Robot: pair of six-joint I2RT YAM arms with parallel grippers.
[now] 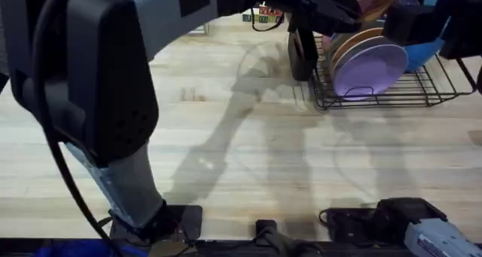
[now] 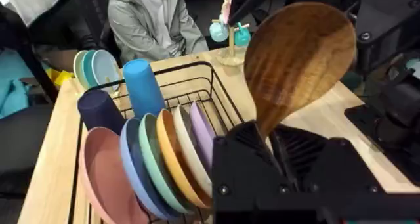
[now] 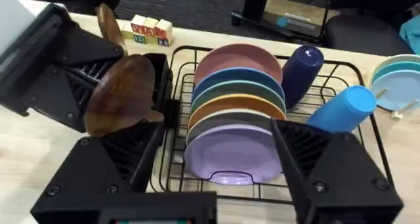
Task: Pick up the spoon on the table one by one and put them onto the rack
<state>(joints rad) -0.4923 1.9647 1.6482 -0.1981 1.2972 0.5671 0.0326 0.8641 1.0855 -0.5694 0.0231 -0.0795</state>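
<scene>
From overhead, the left arm reaches from its base across the pale desk (image 1: 226, 159) to the caddy (image 1: 301, 53) at the near-left corner of the rack (image 1: 392, 95). In the left wrist view the left gripper (image 2: 279, 165) has its jaws clamped on the handle of the spoon (image 2: 298, 60), the bowl up and its long axis upright. The right wrist view shows the right gripper (image 3: 216, 178) with jaws wide and empty, facing the plates, while the spoon's bowl (image 3: 121, 96) sits just above the caddy (image 3: 157, 76), so the left arm is the one to lower it in.
</scene>
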